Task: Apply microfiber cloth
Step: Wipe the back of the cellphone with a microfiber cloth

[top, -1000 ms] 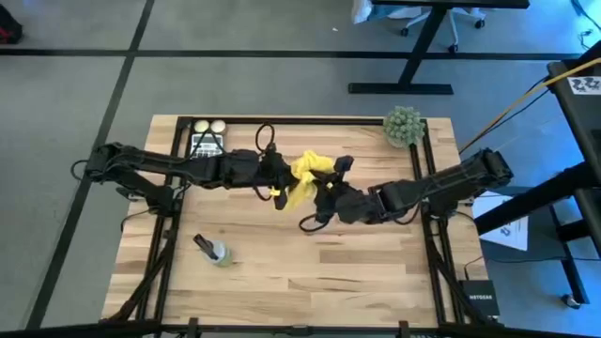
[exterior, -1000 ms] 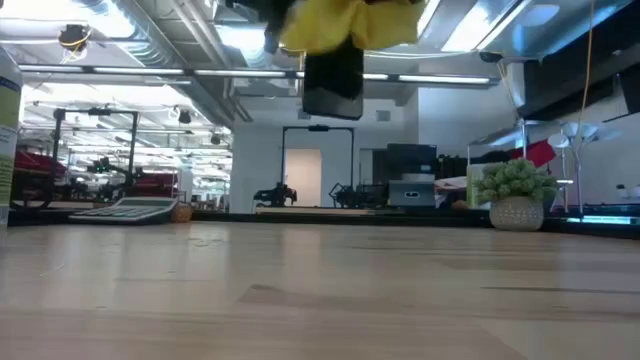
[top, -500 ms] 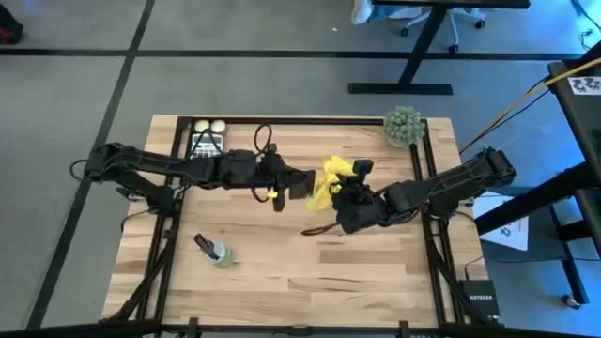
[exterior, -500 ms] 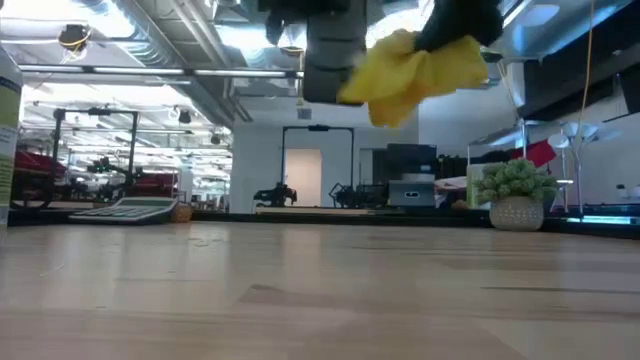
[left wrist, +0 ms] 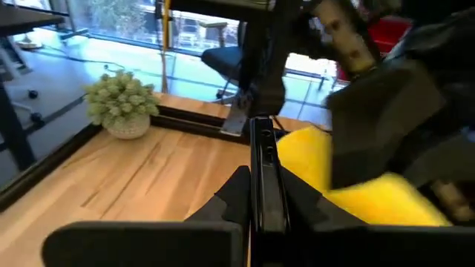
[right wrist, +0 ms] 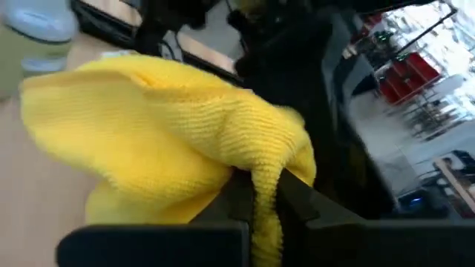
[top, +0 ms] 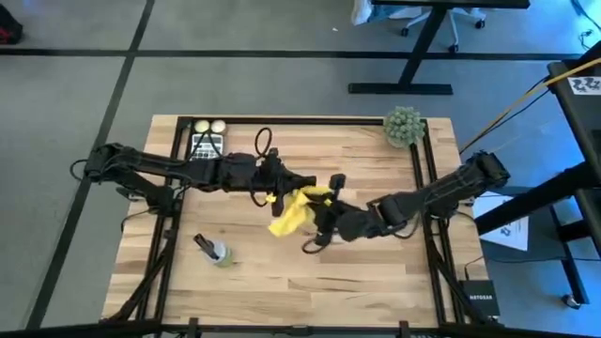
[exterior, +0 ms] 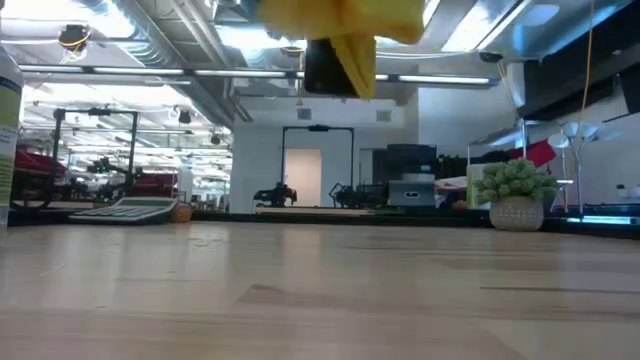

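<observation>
While held aloft above wooden slatted table, bright yellow wrinkled microfiber cloth is clamped in right gripper, draped against thin black smartphone pinched edge-on by left gripper.

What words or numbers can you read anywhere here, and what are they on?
"NETGEAR": on the black box on the front right corner of the table, only just readable.
Square marker: a black-and-white pattern, no letters.
Paper sheet: print too small to read.
Calculator: keys too small to read.
Microfiber cloth and smartphone: no text shows.
</observation>
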`<move>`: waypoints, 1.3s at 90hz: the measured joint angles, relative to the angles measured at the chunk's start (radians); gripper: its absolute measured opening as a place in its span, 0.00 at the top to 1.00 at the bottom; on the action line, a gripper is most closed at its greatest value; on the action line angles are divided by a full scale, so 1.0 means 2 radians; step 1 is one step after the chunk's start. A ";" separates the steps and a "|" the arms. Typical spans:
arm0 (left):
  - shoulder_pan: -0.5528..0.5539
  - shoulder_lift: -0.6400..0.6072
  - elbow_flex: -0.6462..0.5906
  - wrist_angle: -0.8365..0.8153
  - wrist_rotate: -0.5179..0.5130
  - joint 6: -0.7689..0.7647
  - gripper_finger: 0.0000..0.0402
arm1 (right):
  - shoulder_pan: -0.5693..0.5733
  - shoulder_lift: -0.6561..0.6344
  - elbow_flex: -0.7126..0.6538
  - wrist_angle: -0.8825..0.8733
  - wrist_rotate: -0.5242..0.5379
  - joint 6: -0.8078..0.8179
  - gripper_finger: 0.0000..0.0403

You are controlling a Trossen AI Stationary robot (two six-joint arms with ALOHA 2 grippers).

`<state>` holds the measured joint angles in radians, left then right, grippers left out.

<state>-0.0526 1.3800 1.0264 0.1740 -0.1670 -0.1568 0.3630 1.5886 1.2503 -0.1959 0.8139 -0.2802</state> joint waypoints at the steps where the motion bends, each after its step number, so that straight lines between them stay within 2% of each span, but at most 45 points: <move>1: -0.001 0.000 0.000 0.001 0.000 0.000 0.96 | -0.003 0.003 0.000 0.002 -0.001 -0.001 0.99; 18: -0.007 0.001 -0.002 0.005 -0.001 0.006 0.96 | -0.023 0.041 0.000 0.009 -0.013 0.002 0.99; 30: -0.006 0.001 -0.002 0.008 0.008 0.006 0.96 | -0.023 0.056 0.000 -0.003 -0.051 0.026 0.99; 45: -0.005 -0.002 -0.001 0.014 0.011 0.003 0.96 | -0.018 0.064 -0.001 -0.040 -0.087 0.074 0.99; 59: -0.006 -0.002 0.000 0.012 0.014 0.003 0.96 | 0.002 0.051 0.013 -0.071 -0.090 0.063 0.99; 75: -0.006 -0.002 0.000 0.006 0.014 0.001 0.96 | 0.025 0.017 0.080 -0.095 -0.032 0.020 0.99; 88: -0.006 -0.002 0.000 0.014 0.009 0.002 0.96 | 0.010 0.014 0.096 -0.100 0.012 -0.013 0.99; 103: -0.005 -0.003 0.000 0.009 0.007 0.002 0.96 | -0.023 0.018 0.063 -0.098 -0.054 0.025 0.99; 117: -0.006 -0.008 0.000 0.007 0.004 0.006 0.96 | -0.031 0.028 0.010 -0.092 -0.078 0.083 0.99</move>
<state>-0.0649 1.3646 1.0260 0.1875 -0.1593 -0.1448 0.3013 1.6456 1.2708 -0.3795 0.6575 -0.1149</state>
